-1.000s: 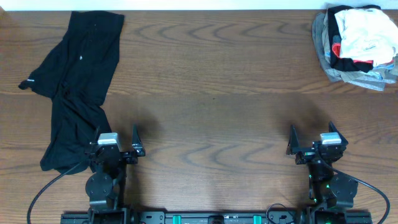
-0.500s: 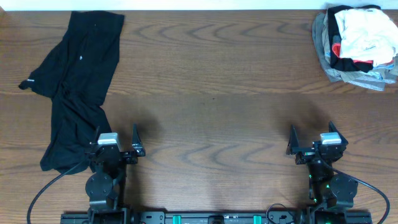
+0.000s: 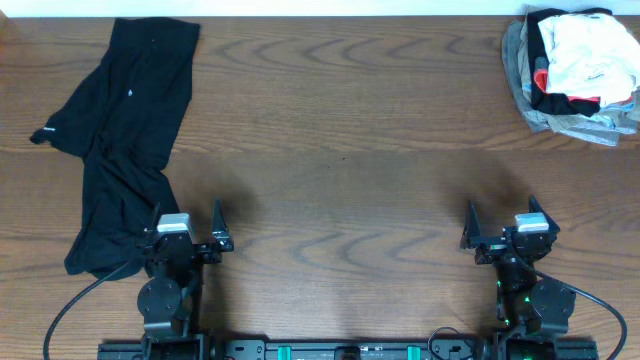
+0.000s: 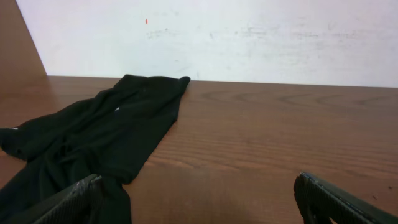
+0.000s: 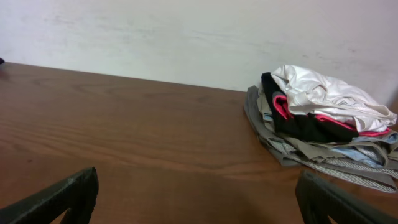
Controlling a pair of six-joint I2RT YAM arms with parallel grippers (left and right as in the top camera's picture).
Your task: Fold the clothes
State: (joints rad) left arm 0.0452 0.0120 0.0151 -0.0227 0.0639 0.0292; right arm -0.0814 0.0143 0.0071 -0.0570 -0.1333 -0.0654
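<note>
One table (image 3: 340,120). Two grippers, the left gripper (image 3: 187,222) and the right gripper (image 3: 502,220), each with two fingers, so four fingers in all. One loose black garment (image 3: 125,130). One pile (image 3: 572,72) of clothes. The pieces in it cannot be counted, but at least four colours of cloth show there: white, black, pink and grey.

Black garment (image 3: 120,140) lower corner tucked behind left arm (image 3: 165,290); clothes pile (image 3: 575,60) clipped at edge, lower layers buried.
</note>
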